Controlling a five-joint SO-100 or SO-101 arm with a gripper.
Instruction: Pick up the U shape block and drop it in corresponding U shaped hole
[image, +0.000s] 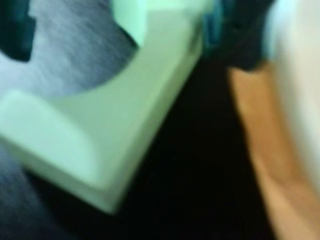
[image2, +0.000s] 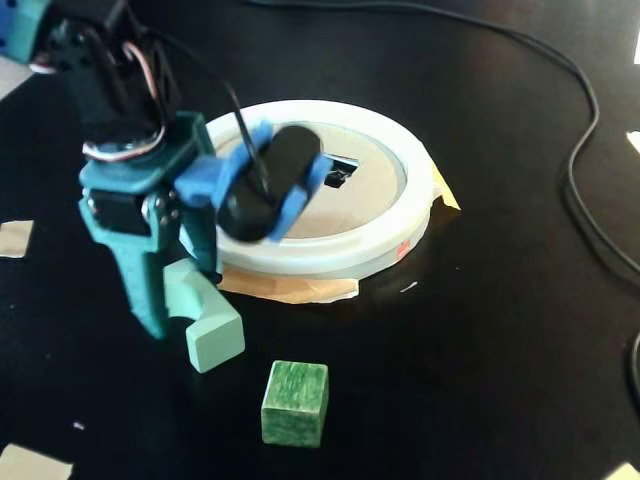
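presently gripper (image2: 178, 290) straddles the u block (image2: 205, 325) on the table, fingers apart around one arm for lifting; sorter (image2: 330, 255) sits just beyond.

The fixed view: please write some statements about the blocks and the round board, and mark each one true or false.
1. The gripper stands at the pale green U block. True.
2. The dark green cube lies on the white round board. False: it lies on the black table, in front of the board.
3. The U block is already in the board. False: it is beside the board, near the gripper.
4. A black cable lies on the table. True.
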